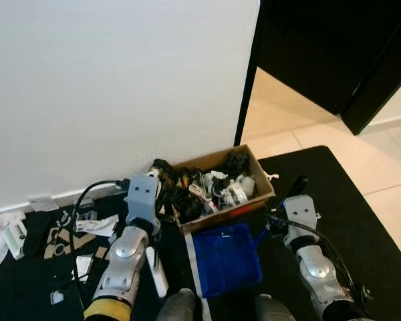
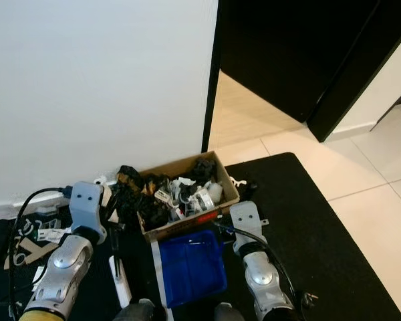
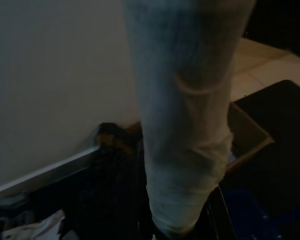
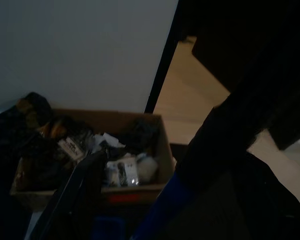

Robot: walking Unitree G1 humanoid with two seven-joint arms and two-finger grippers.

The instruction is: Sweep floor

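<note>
A blue dustpan (image 1: 226,257) lies at 6 o'clock, its handle (image 4: 162,205) gripped by the right gripper (image 1: 289,200). At 12 o'clock from it sits a cluttered cardboard box (image 1: 217,186). The left gripper (image 1: 149,200), at 9 o'clock, clamps a pale broom handle (image 3: 182,115).

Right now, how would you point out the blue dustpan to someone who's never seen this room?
Find the white wall beside the dark doorway, then the cluttered cardboard box at its foot. The dustpan lies on the black mat just in front of that box: the one bright blue, flat tray among dark clutter.

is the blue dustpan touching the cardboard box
At one corner at most: in the left eye view the blue dustpan's back edge sits at an angle to the cardboard box's front wall, with a dark gap showing.
</note>
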